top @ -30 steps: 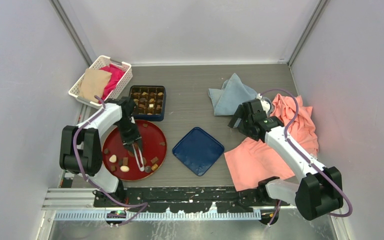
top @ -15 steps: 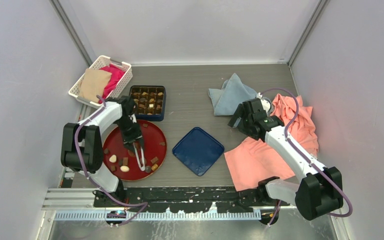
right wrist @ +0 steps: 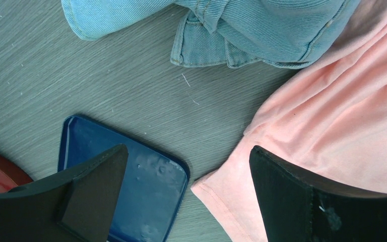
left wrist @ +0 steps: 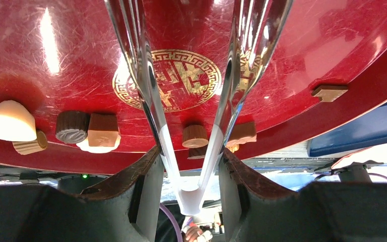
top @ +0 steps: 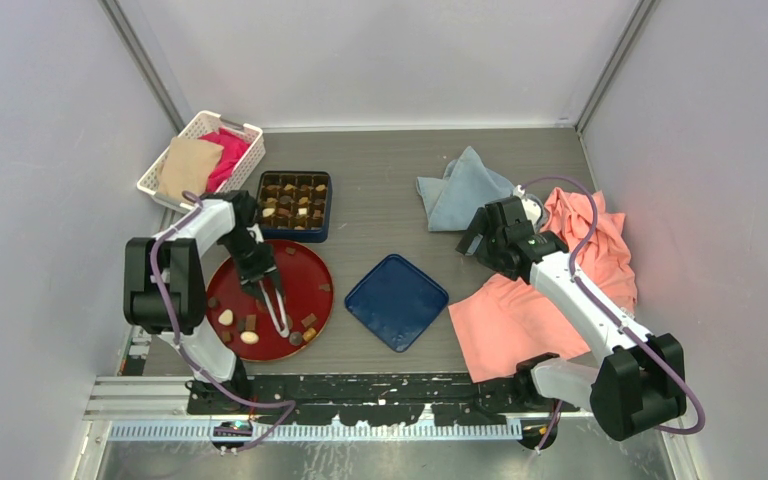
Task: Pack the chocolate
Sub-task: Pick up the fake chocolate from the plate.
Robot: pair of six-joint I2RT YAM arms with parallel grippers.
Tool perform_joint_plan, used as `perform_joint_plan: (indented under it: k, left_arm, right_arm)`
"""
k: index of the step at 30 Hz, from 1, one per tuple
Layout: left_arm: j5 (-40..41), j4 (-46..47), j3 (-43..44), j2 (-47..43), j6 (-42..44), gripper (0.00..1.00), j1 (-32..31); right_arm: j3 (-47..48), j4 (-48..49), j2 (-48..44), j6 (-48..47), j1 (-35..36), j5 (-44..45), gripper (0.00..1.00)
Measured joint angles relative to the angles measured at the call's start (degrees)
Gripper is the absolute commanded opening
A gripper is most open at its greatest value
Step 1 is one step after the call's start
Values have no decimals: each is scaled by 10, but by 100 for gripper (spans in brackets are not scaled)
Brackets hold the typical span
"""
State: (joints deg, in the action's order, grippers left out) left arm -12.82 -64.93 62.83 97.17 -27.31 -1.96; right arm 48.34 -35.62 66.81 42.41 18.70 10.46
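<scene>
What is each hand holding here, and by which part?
The left hand grips the metal tongs near their joined end, tips over the red plate. The right hand is open, holding nothing.

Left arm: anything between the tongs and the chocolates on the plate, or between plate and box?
Nothing visible. The left gripper holds the tongs over the red plate, where the chocolates lie loose and uncovered. The open box sits right beyond the plate's far edge.
</scene>
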Motion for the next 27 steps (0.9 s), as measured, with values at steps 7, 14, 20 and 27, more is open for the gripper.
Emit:
perform_joint_plan:
  k: [7, 14, 20, 27]
  left_arm:
    - [-1, -5, 23, 22, 12, 42, 3]
    - [-2, -7, 31, 30, 23, 30, 15]
    - [-3, -4, 36, 30, 25, 13, 32]
    - [2, -14, 37, 9, 25, 2, 33]
  right_arm:
    - [0, 0, 0, 0, 0, 2, 96]
    - [0, 0, 0, 0, 0, 5, 96]
    - [3, -1, 7, 0, 0, 7, 96]
    - [5, -1, 12, 0, 0, 9, 96]
